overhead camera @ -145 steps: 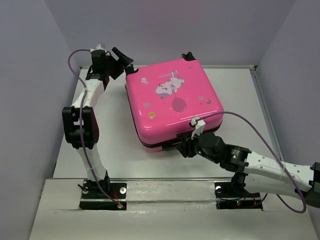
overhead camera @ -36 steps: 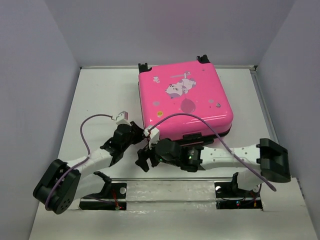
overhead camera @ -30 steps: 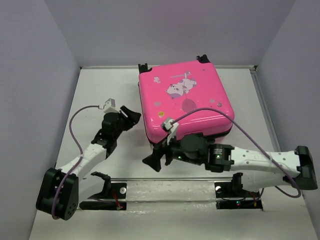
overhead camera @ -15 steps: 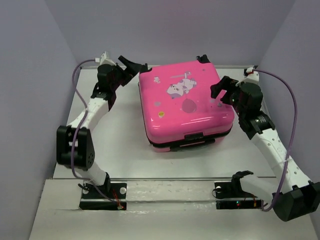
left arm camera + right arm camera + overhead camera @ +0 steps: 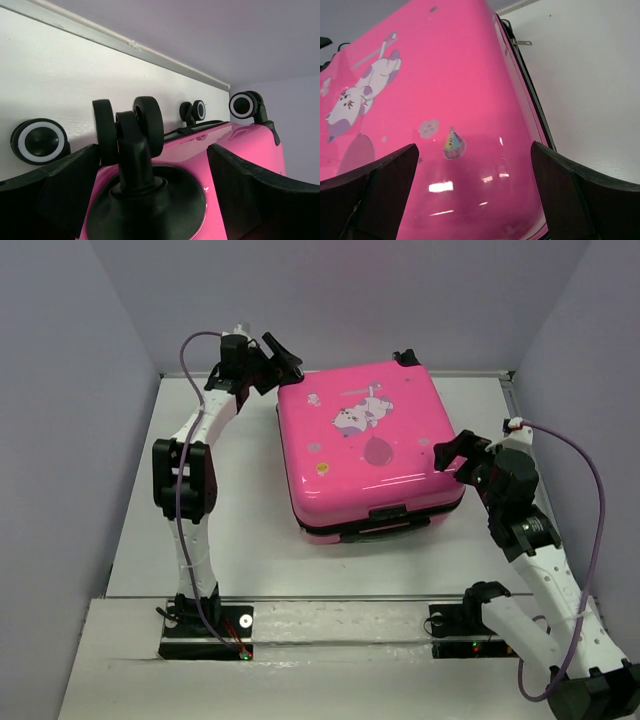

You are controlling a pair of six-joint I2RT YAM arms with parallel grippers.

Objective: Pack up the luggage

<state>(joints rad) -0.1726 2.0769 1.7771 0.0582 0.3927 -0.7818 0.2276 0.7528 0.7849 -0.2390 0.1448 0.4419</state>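
The closed pink suitcase is found flat on the desk. The left jaws are spread apart with a corner wheel between them. The right jaws are spread apart over the suitcase's right edge, and nothing is clamped.

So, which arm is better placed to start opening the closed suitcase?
Probably the right. The right claw, open, sits at the luggage's right edge, beside the zipper seam. The left claw, also open, faces only the wheels.
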